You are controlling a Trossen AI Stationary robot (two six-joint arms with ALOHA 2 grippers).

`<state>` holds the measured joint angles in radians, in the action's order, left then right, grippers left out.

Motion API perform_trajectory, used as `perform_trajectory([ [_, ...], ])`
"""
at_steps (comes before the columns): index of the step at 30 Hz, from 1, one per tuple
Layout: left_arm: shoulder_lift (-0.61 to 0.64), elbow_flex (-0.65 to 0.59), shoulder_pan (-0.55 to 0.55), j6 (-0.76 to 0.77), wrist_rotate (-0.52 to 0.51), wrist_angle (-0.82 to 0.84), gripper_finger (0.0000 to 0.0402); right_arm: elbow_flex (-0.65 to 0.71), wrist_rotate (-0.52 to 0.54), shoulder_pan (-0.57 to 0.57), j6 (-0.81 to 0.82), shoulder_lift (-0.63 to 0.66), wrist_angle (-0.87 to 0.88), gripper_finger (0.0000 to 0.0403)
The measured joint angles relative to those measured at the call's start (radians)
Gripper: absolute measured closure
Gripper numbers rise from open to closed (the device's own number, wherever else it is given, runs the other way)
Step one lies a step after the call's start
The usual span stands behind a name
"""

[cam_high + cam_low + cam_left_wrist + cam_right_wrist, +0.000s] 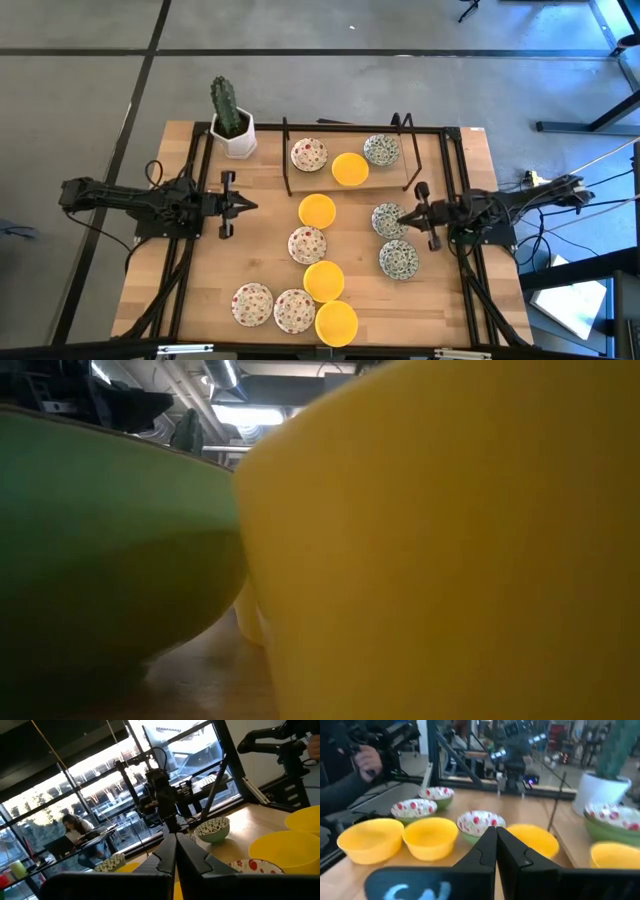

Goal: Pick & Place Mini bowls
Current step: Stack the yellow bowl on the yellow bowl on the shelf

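About a dozen mini bowls sit upright on the wooden table. Three are on a dark-framed tray at the far side: red-speckled, yellow, green-grey. Loose bowls include yellow ones, red-speckled ones and green-grey ones. My left gripper is shut at the table's left, pointing right. My right gripper is shut, its tip in the air well above the table, holding nothing.
A cactus in a white pot stands at the far left corner. A yellow bowl and a green-sided bowl fill the low view. A person's hand shows beyond the table's near side. Bare wood lies left of the bowls.
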<state>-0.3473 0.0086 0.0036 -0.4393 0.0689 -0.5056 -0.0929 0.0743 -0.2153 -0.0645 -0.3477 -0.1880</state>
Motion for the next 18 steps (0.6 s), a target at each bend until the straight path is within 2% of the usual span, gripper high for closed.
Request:
perform_trajectory([
  [3,0.0,0.0,0.0,0.0,0.0,0.0,0.0396,0.0,-0.009,-0.016,-0.039,-0.077,-0.109,0.0395],
  [5,0.0,0.0,0.0,0.0,0.0,-0.008,0.0399,-0.002,-0.051,-0.035,-0.031,-0.136,-0.195,0.0395],
  [9,0.0,0.0,0.0,0.01,0.001,-0.095,0.04,-0.086,-0.068,-0.113,0.023,-0.28,-0.279,0.0395],
  [13,0.0,0.0,-0.002,0.017,0.002,-0.174,0.0396,-0.198,0.029,-0.216,-0.004,-0.454,-0.266,0.0395],
  [18,0.0,0.0,-0.002,0.007,0.002,-0.18,0.0394,-0.384,0.191,-0.356,0.028,-0.701,-0.172,0.0395],
])
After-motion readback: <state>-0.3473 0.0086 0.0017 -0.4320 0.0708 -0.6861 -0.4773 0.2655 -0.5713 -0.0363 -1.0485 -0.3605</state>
